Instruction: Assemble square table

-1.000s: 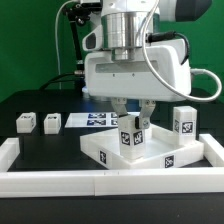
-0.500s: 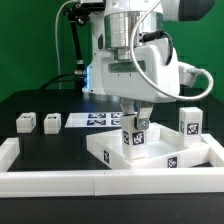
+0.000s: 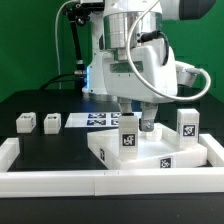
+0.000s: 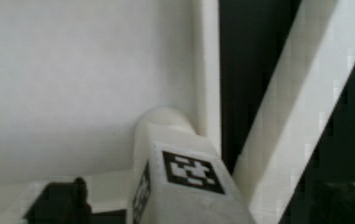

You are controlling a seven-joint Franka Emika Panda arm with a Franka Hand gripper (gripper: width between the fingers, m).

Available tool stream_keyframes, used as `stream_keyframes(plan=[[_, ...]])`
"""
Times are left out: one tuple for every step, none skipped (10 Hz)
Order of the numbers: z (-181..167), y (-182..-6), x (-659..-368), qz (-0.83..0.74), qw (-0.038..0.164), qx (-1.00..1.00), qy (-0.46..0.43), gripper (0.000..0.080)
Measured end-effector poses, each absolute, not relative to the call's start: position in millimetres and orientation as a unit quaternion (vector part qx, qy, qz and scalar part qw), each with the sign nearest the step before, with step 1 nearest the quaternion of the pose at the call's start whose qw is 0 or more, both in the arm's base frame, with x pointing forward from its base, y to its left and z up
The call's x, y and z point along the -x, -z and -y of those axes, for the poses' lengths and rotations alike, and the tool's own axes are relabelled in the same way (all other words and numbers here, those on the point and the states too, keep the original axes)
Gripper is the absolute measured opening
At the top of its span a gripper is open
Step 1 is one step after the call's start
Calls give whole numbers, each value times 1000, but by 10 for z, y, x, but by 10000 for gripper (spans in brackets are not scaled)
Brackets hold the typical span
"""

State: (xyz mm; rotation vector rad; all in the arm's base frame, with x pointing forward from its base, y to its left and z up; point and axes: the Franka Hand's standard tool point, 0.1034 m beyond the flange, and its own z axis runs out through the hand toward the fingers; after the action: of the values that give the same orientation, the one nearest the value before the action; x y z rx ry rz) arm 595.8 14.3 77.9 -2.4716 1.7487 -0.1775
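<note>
End effector (image 3: 134,122) spread, its jaws either side of an upright leg (image 3: 128,135) on the square panel (image 3: 150,158).
One finger is hidden behind the leg in the exterior view; the blurred wrist view shows dark pads (image 4: 58,200) clear of its rounded, tagged block. The smooth white rimmed panel lies on the black table (image 3: 40,145), toward the exterior view's right.

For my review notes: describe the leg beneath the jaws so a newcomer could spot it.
Find the large white square panel. Two tagged white legs stand upright on it. The leg meant stands nearer the exterior view's left, directly beneath the jaws; the other leg stands alone, farther to that view's right.
</note>
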Motion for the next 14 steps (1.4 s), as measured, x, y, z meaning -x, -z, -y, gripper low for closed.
stream_keyframes(plan=[[-155, -773, -5949, -551, 52, 831, 58, 641], [-159, -771, -5945, -502, 48, 862, 58, 648], [-152, -773, -5946, -456, 45, 887, 60, 648], [-127, -773, -5947, -407, 41, 910, 63, 648], [-101, -772, -5947, -364, 38, 928, 65, 649], [-95, -771, -5946, -327, 35, 942, 66, 649], [-87, -771, -5946, -270, 30, 960, 68, 649], [-73, -772, -5947, -218, 26, 973, 70, 649], [-65, -768, -5940, -158, 19, 985, 65, 649], [-46, -748, -5931, -107, 14, 993, 55, 649], [-15, -724, -5945, -71, 13, 996, 49, 649], [3, -734, -5967, -29, 7, 998, 57, 649], [28, -748, -5976, 22, -1, 998, 58, 649], [45, -762, -5992, 39, -4, 997, 62, 649]])
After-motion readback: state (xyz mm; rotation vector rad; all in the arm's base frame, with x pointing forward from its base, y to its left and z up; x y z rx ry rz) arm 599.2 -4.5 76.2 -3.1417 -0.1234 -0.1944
